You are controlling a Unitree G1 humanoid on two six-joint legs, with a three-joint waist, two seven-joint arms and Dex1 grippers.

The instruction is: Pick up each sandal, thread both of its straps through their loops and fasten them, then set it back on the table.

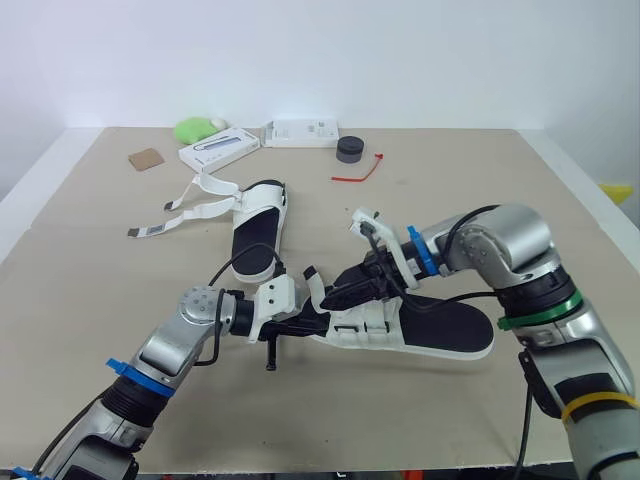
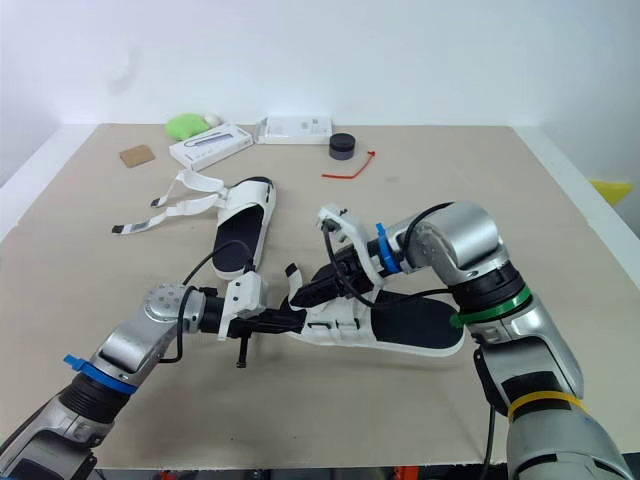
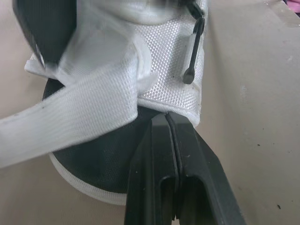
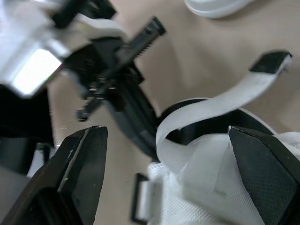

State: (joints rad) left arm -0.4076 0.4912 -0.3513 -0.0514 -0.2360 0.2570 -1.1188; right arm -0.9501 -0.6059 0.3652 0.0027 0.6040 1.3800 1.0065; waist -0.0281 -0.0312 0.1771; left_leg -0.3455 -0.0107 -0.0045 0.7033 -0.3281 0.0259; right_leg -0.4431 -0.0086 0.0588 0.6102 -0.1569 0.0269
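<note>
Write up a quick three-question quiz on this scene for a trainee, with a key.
1. True or false: the straps of the far sandal are fastened.
2. The left gripper and the right gripper are both at the near sandal. Which one is open? A. left B. right C. both
3. Fill in: the thin tie beside the black round object is coloured ___.

Key: 1. False, they lie loose and spread out. 2. B. 3. Red.
</note>
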